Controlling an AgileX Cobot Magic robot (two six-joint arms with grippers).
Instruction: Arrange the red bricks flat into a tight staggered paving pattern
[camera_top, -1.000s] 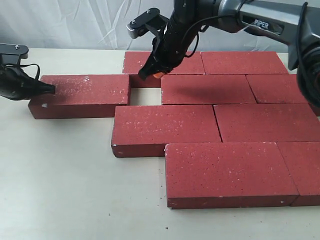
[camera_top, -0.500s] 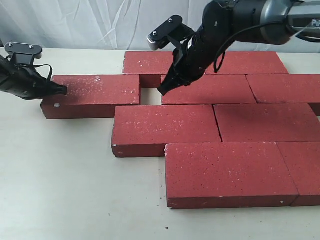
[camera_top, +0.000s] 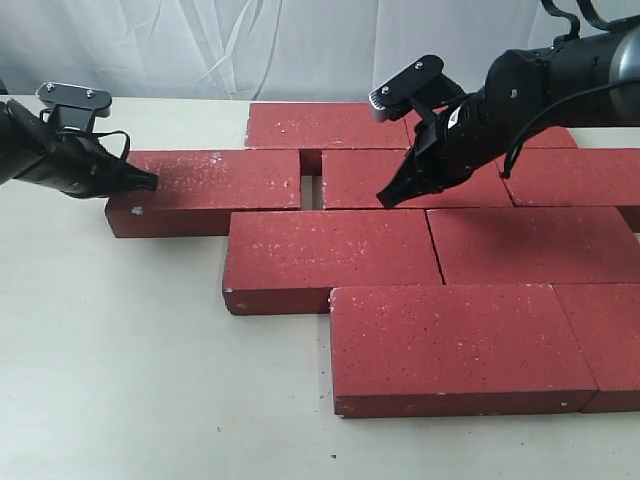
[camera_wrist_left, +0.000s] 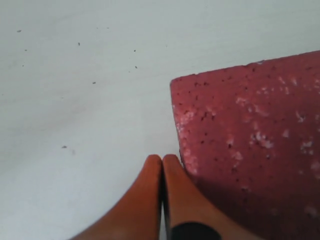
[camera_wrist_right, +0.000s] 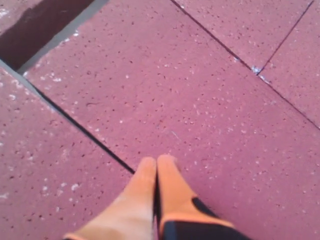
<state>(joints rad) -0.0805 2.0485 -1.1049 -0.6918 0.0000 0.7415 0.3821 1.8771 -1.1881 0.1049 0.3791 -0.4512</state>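
Several red bricks lie flat in staggered rows on the table. The leftmost brick (camera_top: 215, 190) of the second row stands a narrow gap short of the neighbouring brick (camera_top: 420, 175). My left gripper (camera_top: 152, 181) is shut, its tips against that leftmost brick's left end; in the left wrist view the gripper (camera_wrist_left: 162, 159) sits beside the brick's corner (camera_wrist_left: 250, 135). My right gripper (camera_top: 385, 200) is shut and holds nothing. It points down at the neighbouring brick's front edge, and its tips (camera_wrist_right: 156, 161) sit by a seam between bricks (camera_wrist_right: 75, 125).
The pale table top (camera_top: 120, 350) stretches left of and in front of the bricks. A white curtain (camera_top: 200, 45) hangs behind. More bricks fill the rows at the back (camera_top: 325, 125), middle (camera_top: 330, 255) and front (camera_top: 450, 345).
The left gripper has moved right, and the leftmost brick with it, narrowing the gap. The right gripper has swung right and down, from the back row to the second-row brick.
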